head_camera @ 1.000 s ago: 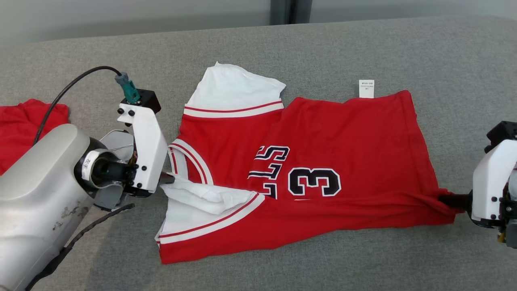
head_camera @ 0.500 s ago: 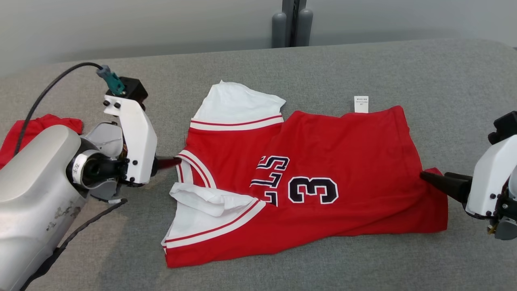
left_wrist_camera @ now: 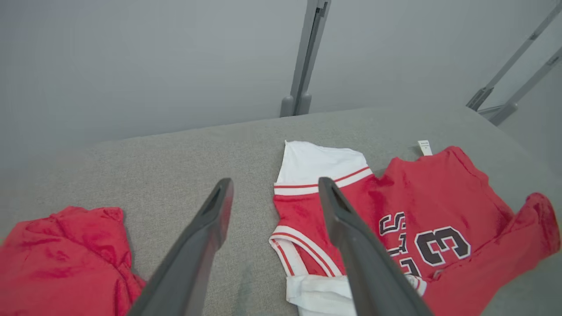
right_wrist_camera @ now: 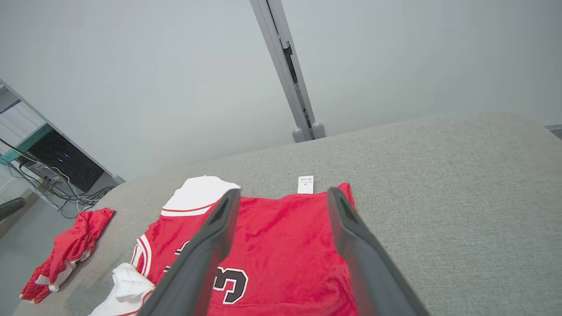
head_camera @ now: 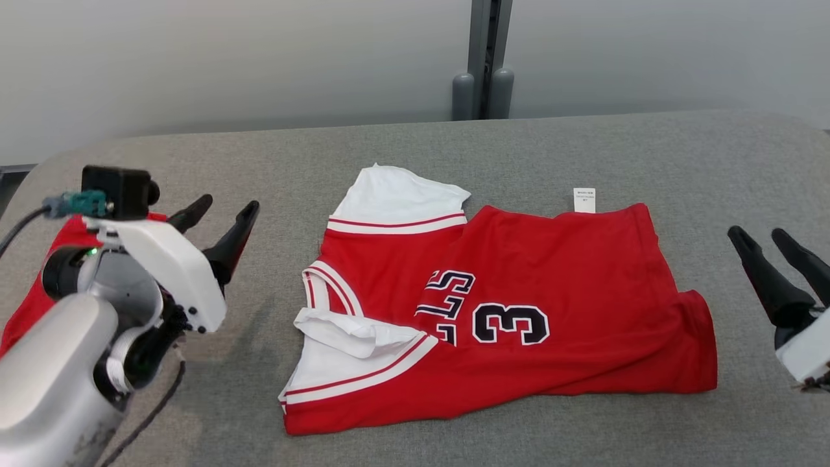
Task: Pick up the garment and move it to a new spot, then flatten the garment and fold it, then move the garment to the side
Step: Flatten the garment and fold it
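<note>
Two grippers stand spread wide and hold nothing on either side of a folded red jersey [head_camera: 570, 272], which lies about the middle of a grey, woven-fabric bench [head_camera: 648, 149] with rounded corners. The left gripper [head_camera: 227, 206], its long, dark, tapering fingers rising from a white plastic mount, is over the bench's left end, clear of the cloth. The right gripper [head_camera: 758, 235] is at the right end, just beside the jersey's hem side and apart from it.

The jersey is a smooth, slightly glossy knit, folded into a rough rectangle with its neck toward the left end and its hem toward the right. White shoulder panels edged with red-and-white striped bands show at its left side, one lying flat toward the far edge, the other bunched into a soft crease toward the near edge. A black numeral 3, outlined in white, and part of a black lettered word face upward. A small white label [head_camera: 584, 200] sticks out from the jersey's far side onto the bare bench. The hem corner nearest the right gripper is rumpled.

A second, crumpled red cloth [left_wrist_camera: 66, 254] lies at the bench's left edge, well apart from the jersey. Behind the bench are a plain pale wall [head_camera: 194, 65] and a grey metal post [head_camera: 483, 58].
</note>
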You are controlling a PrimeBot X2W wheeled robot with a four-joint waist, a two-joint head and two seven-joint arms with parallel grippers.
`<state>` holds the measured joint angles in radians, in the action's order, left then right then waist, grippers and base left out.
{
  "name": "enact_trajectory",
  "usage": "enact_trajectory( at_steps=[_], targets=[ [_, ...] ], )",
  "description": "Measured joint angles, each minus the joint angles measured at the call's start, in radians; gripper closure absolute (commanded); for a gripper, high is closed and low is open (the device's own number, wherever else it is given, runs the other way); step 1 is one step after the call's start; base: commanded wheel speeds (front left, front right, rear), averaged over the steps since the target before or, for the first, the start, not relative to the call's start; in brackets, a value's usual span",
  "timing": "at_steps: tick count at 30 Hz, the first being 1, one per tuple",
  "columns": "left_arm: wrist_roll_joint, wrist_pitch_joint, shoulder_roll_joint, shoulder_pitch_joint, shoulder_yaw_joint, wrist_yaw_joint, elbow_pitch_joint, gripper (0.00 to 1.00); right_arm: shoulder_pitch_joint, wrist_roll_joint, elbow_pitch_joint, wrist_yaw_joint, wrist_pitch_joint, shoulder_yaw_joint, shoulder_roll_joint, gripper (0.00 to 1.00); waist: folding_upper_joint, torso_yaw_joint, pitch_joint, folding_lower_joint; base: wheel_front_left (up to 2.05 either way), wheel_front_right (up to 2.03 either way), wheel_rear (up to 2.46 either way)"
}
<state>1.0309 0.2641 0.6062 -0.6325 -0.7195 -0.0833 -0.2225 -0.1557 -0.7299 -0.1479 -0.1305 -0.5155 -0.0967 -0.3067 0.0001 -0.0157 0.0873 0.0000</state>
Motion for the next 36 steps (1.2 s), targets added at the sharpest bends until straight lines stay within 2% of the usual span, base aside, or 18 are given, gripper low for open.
enact_trajectory(
  at_steps=[3,6,8,13,17,21,30,36],
  targets=[
    [-0.019,-0.135,-0.006,0.102,0.029,-0.053,0.077,0.0,0.068,0.018,-0.005,0.0,0.095,-0.022,0.002,0.0,0.0,0.012,-0.007,0.0,0.0,0.0,0.0],
    [-0.061,-0.226,-0.001,0.186,0.02,-0.077,0.146,0.0,0.141,0.016,-0.002,0.0,0.147,-0.066,0.028,0.0,0.0,0.027,-0.011,0.0001,0.0,0.0,0.0],
    [-0.092,-0.292,-0.004,0.23,0.024,-0.117,0.173,0.0,0.18,0.019,-0.001,0.0,0.178,-0.095,0.037,0.0,0.0,0.036,-0.013,0.0,0.0,0.0,0.0],
    [-0.134,-0.441,-0.047,0.341,0.026,-0.178,0.19,0.0,0.26,0.044,0.003,0.0,0.296,-0.132,0.091,0.0,0.0,0.052,-0.02,0.0,0.0,0.0,0.0],
    [-0.161,-0.502,-0.068,0.4,0.057,-0.224,0.178,0.0,0.3,0.083,0.023,0.0,0.417,-0.114,0.121,0.0,0.0,0.057,-0.028,0.0,0.0,0.0,0.0],
    [-0.176,-0.522,-0.123,0.493,0.092,-0.235,0.193,0.0,0.339,0.133,0.086,0.0,0.502,-0.079,0.122,0.0,0.0,0.054,-0.026,0.0,0.0,0.0,0.0],
    [-0.2,-0.517,-0.15,0.521,0.101,-0.196,0.184,0.0,0.318,0.151,0.165,0.0,0.497,-0.037,0.093,0.0,0.0,0.055,-0.011,0.0,0.0,0.0,0.0],
    [-0.145,-0.349,-0.145,0.504,0.043,-0.163,0.147,0.0,0.262,0.128,0.256,0.0,0.404,0.01,0.056,0.0,0.0,0.058,0.004,0.0,0.0,0.0,0.0]
  ],
)
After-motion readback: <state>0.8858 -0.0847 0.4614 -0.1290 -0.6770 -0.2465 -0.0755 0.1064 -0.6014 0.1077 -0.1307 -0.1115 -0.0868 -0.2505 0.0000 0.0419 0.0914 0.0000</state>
